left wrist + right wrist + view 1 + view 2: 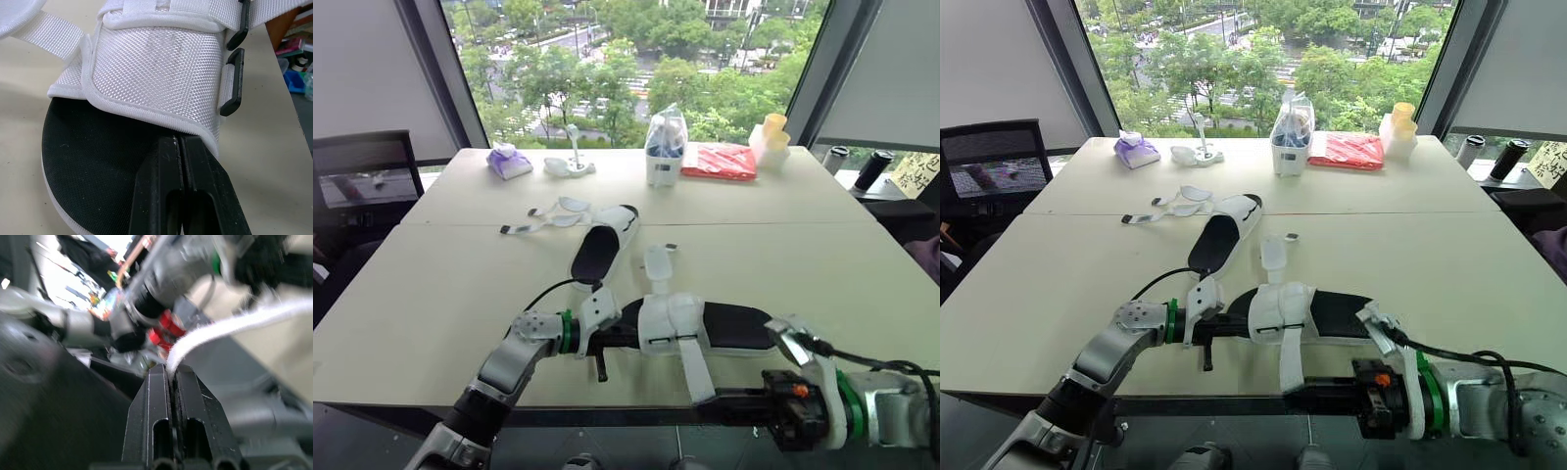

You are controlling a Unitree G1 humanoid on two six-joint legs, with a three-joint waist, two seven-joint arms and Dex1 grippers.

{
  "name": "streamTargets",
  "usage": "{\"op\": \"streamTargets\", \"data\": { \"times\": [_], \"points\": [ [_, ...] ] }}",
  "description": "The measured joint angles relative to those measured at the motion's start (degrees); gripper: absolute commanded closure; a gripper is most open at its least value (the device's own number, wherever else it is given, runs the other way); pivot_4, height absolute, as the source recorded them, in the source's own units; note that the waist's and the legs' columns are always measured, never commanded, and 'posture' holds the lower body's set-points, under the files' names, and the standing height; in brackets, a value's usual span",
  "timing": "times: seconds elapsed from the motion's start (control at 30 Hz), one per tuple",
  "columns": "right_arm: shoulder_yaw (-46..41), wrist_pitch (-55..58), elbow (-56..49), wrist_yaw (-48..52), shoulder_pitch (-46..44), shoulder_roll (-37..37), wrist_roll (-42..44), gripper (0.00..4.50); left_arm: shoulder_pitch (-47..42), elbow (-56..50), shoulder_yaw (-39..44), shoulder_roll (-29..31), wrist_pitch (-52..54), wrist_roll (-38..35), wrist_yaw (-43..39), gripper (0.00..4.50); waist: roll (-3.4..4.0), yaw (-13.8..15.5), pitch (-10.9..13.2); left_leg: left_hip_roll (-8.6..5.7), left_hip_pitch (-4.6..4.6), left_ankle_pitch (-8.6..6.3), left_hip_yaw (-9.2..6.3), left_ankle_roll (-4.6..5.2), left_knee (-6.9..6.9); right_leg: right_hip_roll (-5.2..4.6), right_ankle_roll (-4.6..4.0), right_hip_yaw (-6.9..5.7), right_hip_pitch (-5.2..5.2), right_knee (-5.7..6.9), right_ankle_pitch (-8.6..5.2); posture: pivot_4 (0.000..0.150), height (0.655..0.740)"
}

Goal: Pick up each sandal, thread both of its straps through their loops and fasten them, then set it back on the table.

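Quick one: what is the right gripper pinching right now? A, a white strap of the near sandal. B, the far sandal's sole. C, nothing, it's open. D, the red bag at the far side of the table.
A: the right wrist view shows the right gripper closed on a white strap, which stretches out from the near sandal.

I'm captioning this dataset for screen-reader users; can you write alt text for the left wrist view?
The left end effector has its black fingers shut on the hem of the white woven upper of a sandal, above the black insole. Two black plastic loops sit along the upper's side, with a pale table behind.
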Motion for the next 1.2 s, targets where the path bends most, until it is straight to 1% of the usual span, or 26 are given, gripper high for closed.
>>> {"op": "streamTargets", "data": {
  "times": [0.13,0.2,0.27,0.5,0.6,0.73,0.83,0.97,1.0,1.13,1.2],
  "points": [
    [2.02,-2.58,3.74,-5.06,-4.48,1.3,4.19,4.45,-0.34,0.38,-0.08,-0.06,-0.13,-0.02,-0.58,4.5,0.0,0.02,0.0,-0.03,-0.03,0.02,0.0,0.09,-0.05,-0.01,-0.2,-0.02,0.0,-0.13,0.13,0.15,0.74],
    [3.98,-4.87,8.81,-10.08,-8.43,5.34,6.72,4.45,-0.46,0.7,-0.04,-0.06,-0.2,-0.02,-0.6,4.5,-0.06,-0.04,-0.02,-0.03,-0.02,0.02,0.0,0.09,-0.02,0.0,-0.21,-0.03,0.03,-0.15,0.15,0.15,0.74],
    [5.47,-6.29,13.15,-13.67,-10.65,7.84,8.12,4.45,-0.48,0.77,-0.11,-0.24,-0.2,-0.01,-0.5,4.5,-0.04,-0.05,-0.02,-0.03,-0.01,0.02,0.0,0.1,0.0,0.0,-0.21,-0.03,0.05,-0.14,0.15,0.15,0.74],
    [9.57,-7.04,20.55,-21.33,-14.5,14.43,5.71,4.45,-0.18,0.54,0.06,-0.37,0.04,-0.02,-0.17,4.5,-0.01,-0.06,-0.04,-0.03,0.0,0.03,-0.03,0.11,-0.02,0.02,-0.24,-0.04,0.04,-0.13,0.17,0.15,0.74],
    [9.39,-8.43,24.49,-25.11,-17.46,17.65,6.08,4.45,-0.1,0.51,0.13,-0.45,0.14,-0.02,0.51,4.5,0.02,-0.1,-0.06,-0.03,0.02,0.03,-0.04,0.11,0.04,0.03,-0.23,-0.03,0.07,-0.1,0.17,0.15,0.74],
    [8.12,-8.99,27.83,-28.74,-19.53,19.23,8.09,4.45,0.14,0.25,0.13,-0.66,0.21,-0.02,0.74,4.5,0.03,-0.07,-0.07,-0.03,0.02,0.03,-0.06,0.11,0.02,0.04,-0.25,-0.04,0.07,-0.09,0.18,0.15,0.74],
    [7.1,-9.26,28.83,-30.34,-19.66,20.41,8.9,3.5,0.32,-0.02,0.17,-0.66,0.27,-0.02,0.78,4.5,0.04,-0.07,-0.07,-0.03,0.02,0.03,-0.05,0.11,-0.01,0.04,-0.28,-0.04,0.07,-0.09,0.2,0.15,0.74],
    [5.88,-10.15,29.35,-32.49,-20.03,20.88,9.65,1.46,0.42,-0.04,0.2,-0.66,0.31,-0.03,1.08,4.5,0.06,-0.1,-0.08,-0.03,0.03,0.03,-0.05,0.12,0.01,0.04,-0.28,-0.04,0.07,-0.06,0.2,0.15,0.74],
    [5.82,-10.14,29.56,-32.91,-20.03,20.9,9.63,1.1,0.45,-0.07,0.24,-0.66,0.33,-0.03,1.13,4.5,0.06,-0.1,-0.08,-0.03,0.03,0.03,-0.05,0.12,0.01,0.05,-0.28,-0.04,0.06,-0.05,0.2,0.15,0.74],
    [5.12,-10.14,30.32,-34.16,-20.48,20.77,10.14,1.1,0.48,-0.09,0.31,-0.69,0.44,-0.05,1.2,4.5,0.07,-0.11,-0.08,-0.03,0.04,0.03,-0.05,0.12,0.02,0.05,-0.28,-0.04,0.05,-0.01,0.2,0.15,0.74],
    [5.09,-10.12,30.38,-32.78,-22.02,19.63,7.67,1.1,0.48,-0.06,0.4,-0.72,0.48,-0.05,1.22,4.5,0.12,-0.14,-0.07,-0.03,0.04,0.03,-0.02,0.12,0.05,0.05,-0.26,-0.03,0.05,0.0,0.19,0.15,0.74]
  ]
}}
